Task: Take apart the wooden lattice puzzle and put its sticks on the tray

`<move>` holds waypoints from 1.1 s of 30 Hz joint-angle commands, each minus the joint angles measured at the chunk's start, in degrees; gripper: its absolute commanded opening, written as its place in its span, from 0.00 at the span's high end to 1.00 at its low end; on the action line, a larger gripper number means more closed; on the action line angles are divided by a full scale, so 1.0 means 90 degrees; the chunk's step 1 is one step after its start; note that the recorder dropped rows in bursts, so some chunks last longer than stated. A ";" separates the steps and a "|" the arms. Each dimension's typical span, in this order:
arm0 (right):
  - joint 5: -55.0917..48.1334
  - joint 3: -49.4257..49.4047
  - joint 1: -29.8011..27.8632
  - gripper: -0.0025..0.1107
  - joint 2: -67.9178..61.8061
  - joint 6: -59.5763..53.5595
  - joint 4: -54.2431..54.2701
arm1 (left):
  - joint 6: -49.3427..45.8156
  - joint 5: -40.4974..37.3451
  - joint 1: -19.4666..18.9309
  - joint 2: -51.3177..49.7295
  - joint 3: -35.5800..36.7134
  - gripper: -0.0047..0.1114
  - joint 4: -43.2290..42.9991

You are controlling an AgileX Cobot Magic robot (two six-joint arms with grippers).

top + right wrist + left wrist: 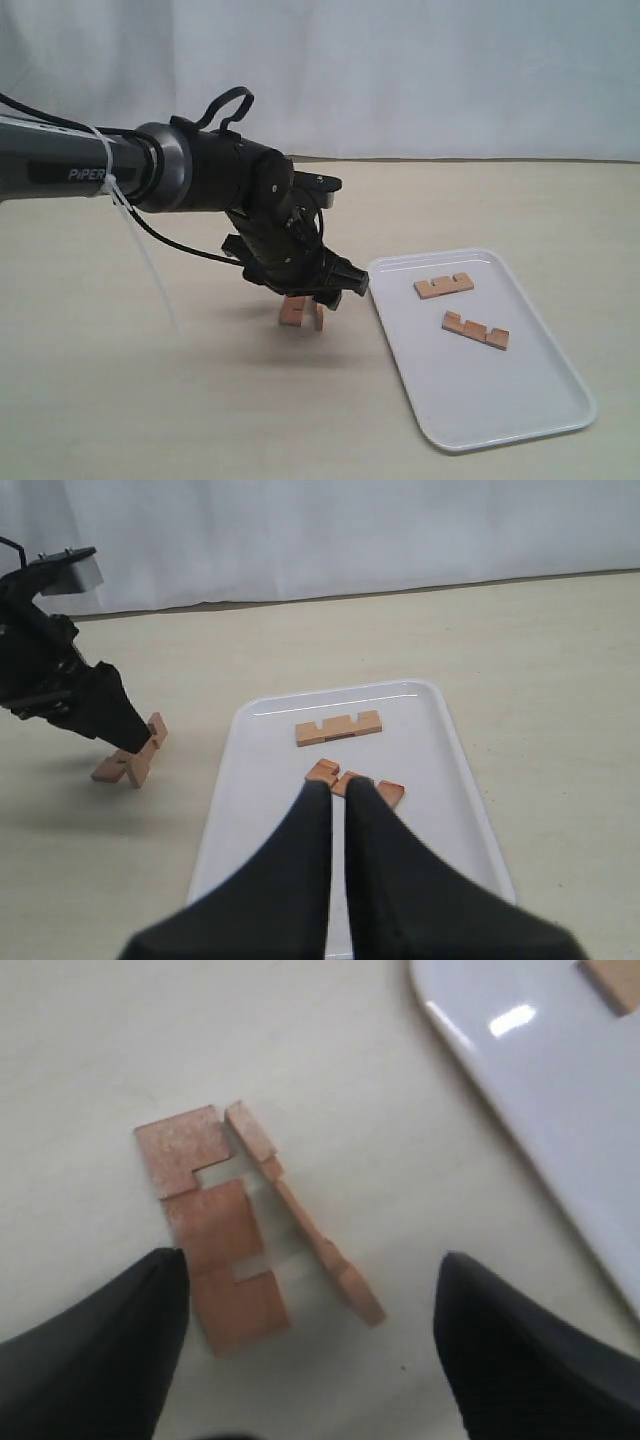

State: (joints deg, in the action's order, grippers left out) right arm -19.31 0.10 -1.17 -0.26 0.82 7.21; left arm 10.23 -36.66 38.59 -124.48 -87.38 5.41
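Looking down through your left gripper (310, 1260), you have its two black fingers (110, 1360) spread wide, gripping nothing, just above the pale beige tabletop (150, 400). Between those fingers lies what is left of the small reddish-brown wooden lattice puzzle (300, 313): two short notched wooden strips. One strip (215, 1240) lies flat on the tabletop close beside one fingertip, with its two square notches facing the middle of the gap. You cannot tell whether that fingertip touches it. The other strip (300, 1210) stands on its edge, slanting across the gap, and meets the flat one only at the end away from the fingertips. Whether the two are hooked together there does not show. The second fingertip stands clear of both. Just beyond the left gripper, on the side toward your right arm, is the flat white rectangular tray (470, 390) with rounded corners and a low rim. Its near corner is close to the fingertips but not touching them. Two more notched reddish-brown strips lie flat on it, apart from each other. One (444, 286) is farther out from the right gripper (338, 783), and one (476, 330) is partly hidden behind that gripper's tips. Your right gripper hangs over the tray with its black fingers drawn nearly together, only a thin slit between them and nothing held.
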 commanded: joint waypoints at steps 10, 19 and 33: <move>-0.0010 -0.0011 -0.0002 0.94 0.0028 0.0010 -0.0021 | 0.0550 0.0137 0.0015 -0.0220 0.0036 0.44 -0.0335; -0.0010 -0.0011 -0.0002 0.94 0.0028 0.0010 -0.0021 | 0.0563 0.0083 0.0015 -0.0220 0.0036 0.51 -0.0363; -0.0010 -0.0011 -0.0002 0.94 0.0028 0.0010 -0.0021 | 0.0563 0.0430 0.0236 -0.0220 0.0036 0.79 -0.0364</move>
State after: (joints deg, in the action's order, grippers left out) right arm -19.31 0.10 -1.17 -0.26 0.82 7.21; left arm 14.91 -33.89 40.47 -126.52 -87.38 2.06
